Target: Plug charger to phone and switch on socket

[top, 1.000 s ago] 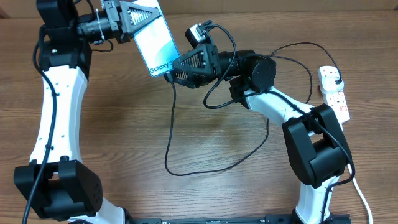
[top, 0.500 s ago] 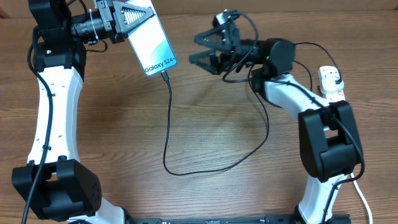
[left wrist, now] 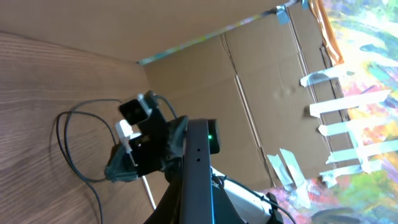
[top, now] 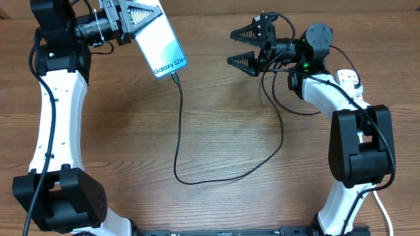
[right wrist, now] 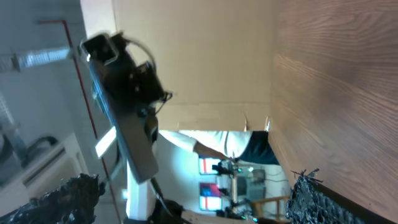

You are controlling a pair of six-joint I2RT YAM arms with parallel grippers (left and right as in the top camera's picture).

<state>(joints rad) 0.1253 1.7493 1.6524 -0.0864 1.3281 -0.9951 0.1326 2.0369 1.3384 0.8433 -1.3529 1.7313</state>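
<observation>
The phone (top: 161, 47) is held off the tabletop (top: 230, 118) over the far left corner, screen lit and facing up, with the left gripper (top: 140, 16) pinching its upper end. The charger (top: 178, 131) meets the phone's lower edge, and its tip looks seated there. The cable drops toward the near edge, loops across the middle and climbs toward the right arm, where I cannot follow it to its plug head. The socket (top: 348, 80) lies at the right edge near the far corner, partly hidden by that arm. The right gripper (top: 241, 47) hangs over the far edge between phone and socket, fingers spread and holding nothing. The right wrist view shows the same wide gap. By my reading, the plugging is done and the switch remains. The risks come from the cable. It hangs from a raised phone, so any swing of the left arm could tug the tip loose. The loop also passes close under the right arm and could snag as the arm turns back to the socket. The red switches are small, so a wide-open gripper may press the wrong one or shove the power strip toward the edge. No container shows in any view.
</observation>
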